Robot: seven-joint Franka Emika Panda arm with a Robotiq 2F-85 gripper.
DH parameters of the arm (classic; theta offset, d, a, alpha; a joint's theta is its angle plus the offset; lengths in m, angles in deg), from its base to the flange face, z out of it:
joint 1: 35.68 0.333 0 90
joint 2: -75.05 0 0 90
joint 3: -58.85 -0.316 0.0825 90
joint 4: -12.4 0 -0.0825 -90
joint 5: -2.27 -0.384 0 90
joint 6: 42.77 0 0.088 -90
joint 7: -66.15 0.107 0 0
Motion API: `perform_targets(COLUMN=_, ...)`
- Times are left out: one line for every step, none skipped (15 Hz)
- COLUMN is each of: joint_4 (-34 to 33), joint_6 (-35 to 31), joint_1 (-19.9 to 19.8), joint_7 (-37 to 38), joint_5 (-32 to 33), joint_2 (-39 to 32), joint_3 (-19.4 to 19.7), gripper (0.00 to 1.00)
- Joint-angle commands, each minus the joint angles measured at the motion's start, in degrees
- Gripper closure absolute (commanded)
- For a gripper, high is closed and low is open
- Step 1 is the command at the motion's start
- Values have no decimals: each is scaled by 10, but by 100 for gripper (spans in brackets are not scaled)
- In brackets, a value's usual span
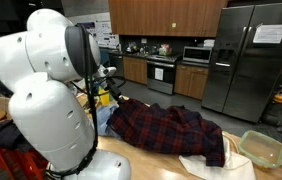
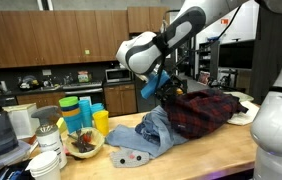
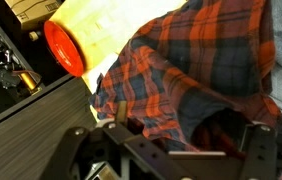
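Plaid shirt (image 3: 181,70), red and dark blue check, lies crumpled directly below the wrist camera and fills most of the wrist view. The fingers (image 3: 121,112) stand spread wide, one to each side of a raised fold of the shirt. Cloth lies between them, but it cannot be told whether either pad touches it. Just beyond the shirt's edge in that view are an orange round object, too blurred to identify, and the pale yellow wooden desk top.

In both exterior views the shirt (image 2: 206,112) (image 1: 166,125) sits heaped on a light wooden desk (image 2: 211,150). The arm (image 2: 146,50) comes down to the end of the shirt that faces the cups. A blue-grey denim garment (image 2: 146,135) lies against that end of the shirt, crumpled on the desk. At the opposite end, in an exterior view, a white cloth (image 1: 206,162) lies under the shirt's edge, and a pale green container (image 1: 263,148) stands near it, apart from the shirt.

Further along the desk stand a stack of coloured cups (image 2: 76,108), a yellow cup (image 2: 101,122) just beside the stack, and a bowl (image 2: 81,145) in front of them, all well apart from the shirt.

Beyond the desk, a kitchen wall carries an oven (image 1: 161,72) and a microwave (image 1: 196,55), with a steel refrigerator (image 1: 246,65) to one side.
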Motion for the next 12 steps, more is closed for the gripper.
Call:
perform_targets(joint_4=9, joint_6=7, joint_1=1, joint_7=-12, joint_5=-22, joint_2=20, joint_3=15, gripper=39)
perform_targets(joint_4=9, joint_6=7, joint_1=1, joint_7=-12, joint_5=-24, joint_2=20, joint_3=17, gripper=46)
perform_targets(joint_4=10, joint_6=6, joint_1=0, joint_7=-12, joint_5=-27, joint_2=20, joint_3=19, gripper=56)
perform_targets(joint_4=10, joint_6=5, joint_1=0, joint_7=-14, joint_5=-30, joint_2=19, joint_3=21, gripper=63)
perform_targets(joint_4=10, joint_6=4, joint_1=-1, joint_7=-16, joint_5=-30, joint_2=19, joint_3=23, gripper=72)
perform_targets(joint_4=10, joint_6=3, joint_1=-2, joint_7=-19, joint_5=-29, joint_2=19, joint_3=26, gripper=79)
perform_targets(joint_4=9, joint_6=2, joint_1=-3, joint_7=-23, joint_5=-29, joint_2=19, joint_3=28, gripper=85)
perform_targets(joint_4=9, joint_6=-1, joint_1=-4, joint_7=-29, joint_5=-27, joint_2=21, joint_3=32, gripper=94)
perform_targets(joint_4=8, joint_6=-2, joint_1=-4, joint_7=-35, joint_5=-26, joint_2=22, joint_3=35, gripper=99)
perform_targets(joint_4=7, joint_6=-2, joint_1=-4, joint_7=-43, joint_5=-24, joint_2=23, joint_3=37, gripper=100)
perform_targets(joint_4=4, joint_6=-2, joint_1=-5, joint_7=-53, joint_5=-19, joint_2=24, joint_3=40, gripper=100)
perform_targets(joint_4=1, joint_6=-2, joint_1=-5, joint_7=-63, joint_5=-16, joint_2=25, joint_3=42, gripper=100)
